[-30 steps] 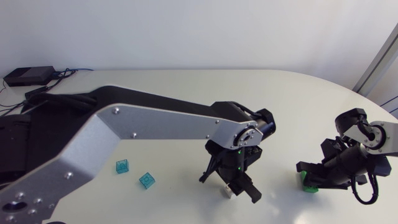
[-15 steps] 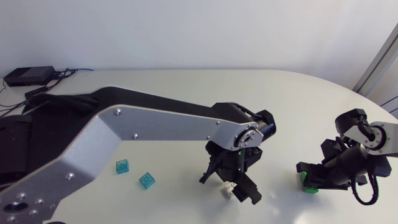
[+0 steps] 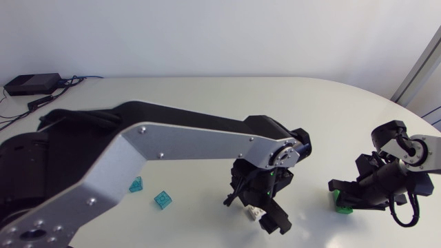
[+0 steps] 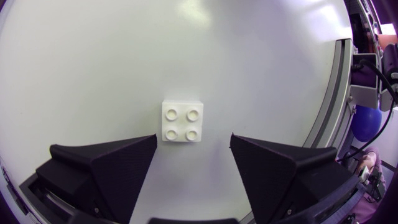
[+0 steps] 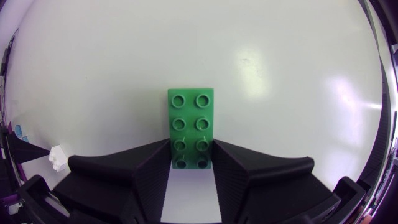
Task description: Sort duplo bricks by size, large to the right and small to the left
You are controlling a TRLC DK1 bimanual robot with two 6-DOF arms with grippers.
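Note:
A small white four-stud brick (image 4: 183, 121) lies on the table just ahead of my left gripper (image 4: 193, 158). That gripper is open, its fingers (image 4: 106, 165) standing wide on either side and clear of the brick. From above, the white brick (image 3: 253, 212) sits beside the left gripper (image 3: 265, 215) near the table's front middle. A large green eight-stud brick (image 5: 191, 127) sits between the fingers of my right gripper (image 5: 191, 163), which is shut on its near end. In the head view the green brick (image 3: 340, 204) is at the front right, under the right gripper (image 3: 344, 196).
Two small teal bricks (image 3: 136, 184) (image 3: 162, 200) lie at the front left, partly under my left arm's long link. A black box with cables (image 3: 31, 84) sits at the back left corner. The table's front edge is close to both grippers.
My left gripper has opened and let go of the white brick, which now lies free on the table. The left arm has shifted slightly. The right arm has not moved.

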